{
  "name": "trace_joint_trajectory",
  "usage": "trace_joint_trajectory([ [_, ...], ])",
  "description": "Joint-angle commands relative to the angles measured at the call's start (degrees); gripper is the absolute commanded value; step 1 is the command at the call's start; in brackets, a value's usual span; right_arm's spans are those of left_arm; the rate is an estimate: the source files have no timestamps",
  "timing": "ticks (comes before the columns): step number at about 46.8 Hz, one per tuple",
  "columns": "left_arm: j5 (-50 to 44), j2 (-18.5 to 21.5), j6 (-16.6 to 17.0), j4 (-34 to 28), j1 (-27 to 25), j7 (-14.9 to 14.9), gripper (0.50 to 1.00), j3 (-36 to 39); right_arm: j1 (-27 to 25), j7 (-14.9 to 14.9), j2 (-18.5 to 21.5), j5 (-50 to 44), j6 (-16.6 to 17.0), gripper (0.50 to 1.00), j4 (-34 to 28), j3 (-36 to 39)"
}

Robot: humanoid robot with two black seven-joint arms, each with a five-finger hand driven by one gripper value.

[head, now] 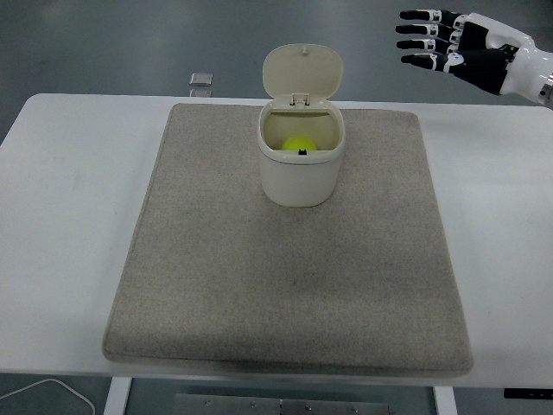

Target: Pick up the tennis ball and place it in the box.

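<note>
Tennis ball (299,144) sitting inside the box (301,177), right hand (467,50) hanging empty at top right.

Box is standing upright on the grey mat (289,259) toward its far edge, hinged lid (301,73) tipped open behind it; ball is lying at the bottom, yellow-green, partly hidden by the front wall. Right hand is hovering above the counter (65,216) near the far right corner, well apart from the box, fingers (423,41) spread wide and pointing left, holding nothing. Small grey object (200,79) is showing beyond the counter's far edge, just past the mat's far left corner. White cable (47,393) is showing below the near edge at bottom left.
</note>
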Motion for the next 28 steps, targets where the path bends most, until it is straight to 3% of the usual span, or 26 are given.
trace_joint_trajectory([
  [1,0.0,0.0,0.1,0.0,0.0,0.0,0.992,0.0,-0.5,0.0,0.2,1.6,-0.1,0.895,-1.1,0.1],
  [8,0.0,0.0,0.0,0.0,0.0,0.0,0.992,0.0,-1.2,0.0,0.6,6.6,-0.4,0.895,-2.7,0.1],
  [19,0.0,0.0,0.0,0.0,0.0,0.0,0.992,0.0,-2.7,0.0,1.7,9.8,-5.7,0.897,-3.5,0.1],
  [28,0.0,0.0,0.0,0.0,0.0,0.0,0.992,0.0,-4.1,0.1,3.3,11.0,-7.1,0.897,-3.9,2.0],
])
